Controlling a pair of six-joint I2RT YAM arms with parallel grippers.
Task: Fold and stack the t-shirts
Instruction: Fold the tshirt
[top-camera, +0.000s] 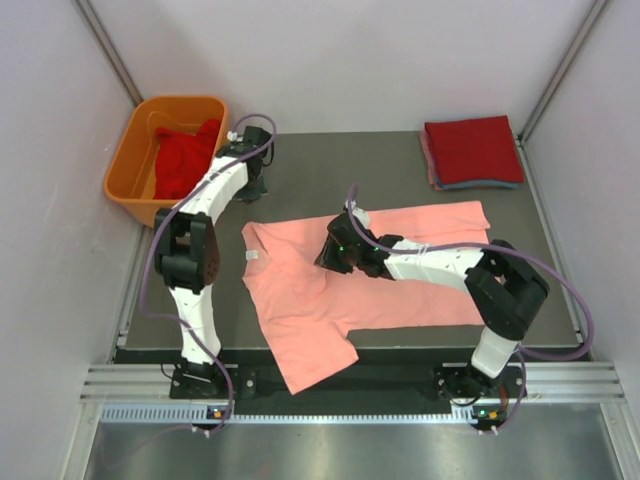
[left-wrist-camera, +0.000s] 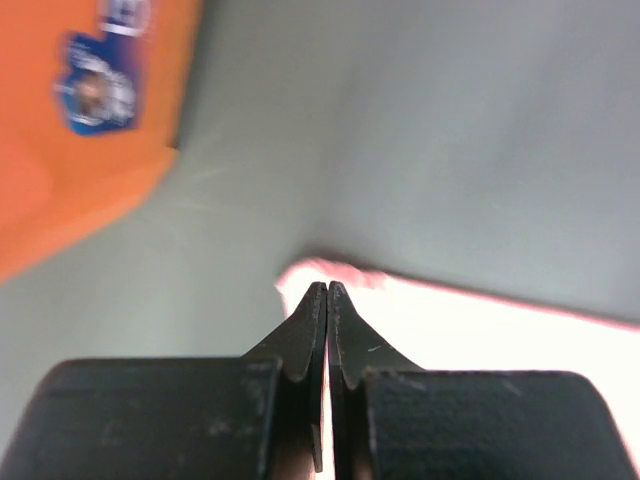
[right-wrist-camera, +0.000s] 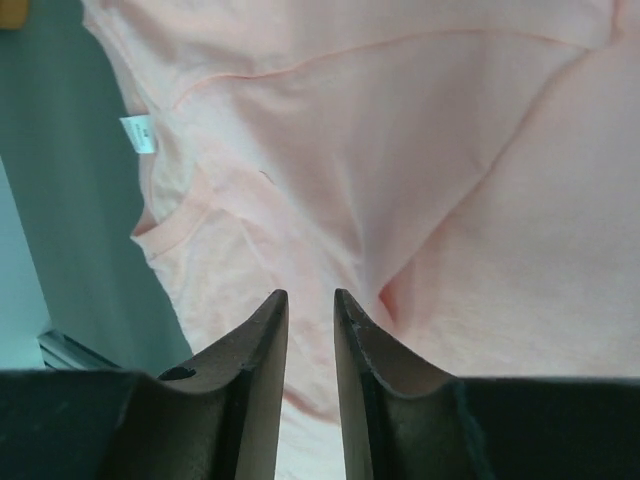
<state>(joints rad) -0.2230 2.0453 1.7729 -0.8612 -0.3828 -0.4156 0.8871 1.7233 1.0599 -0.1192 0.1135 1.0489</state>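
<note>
Salmon-pink cotton t-shirt (top-camera: 300, 300) lies spread on the dark table (top-camera: 380, 170); right gripper (right-wrist-camera: 310, 295) hovers over its middle, jaws slightly parted, gripping nothing; left gripper (left-wrist-camera: 327, 287) is clenched, seemingly empty, near the orange plastic tub (top-camera: 128, 150)

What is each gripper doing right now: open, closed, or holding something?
Left gripper: closed, holding nothing.
Right gripper: slightly open above the salmon-pink t-shirt, holding nothing.

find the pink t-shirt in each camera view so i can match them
Top external: pink t-shirt spread across the table's middle, one sleeve past the near edge.
Left wrist: pink t-shirt, washed out, at lower right.
Right wrist: pink t-shirt fills most of the frame, white neck label at left.
Shared landmark: the grey table, visible in all three.
</note>
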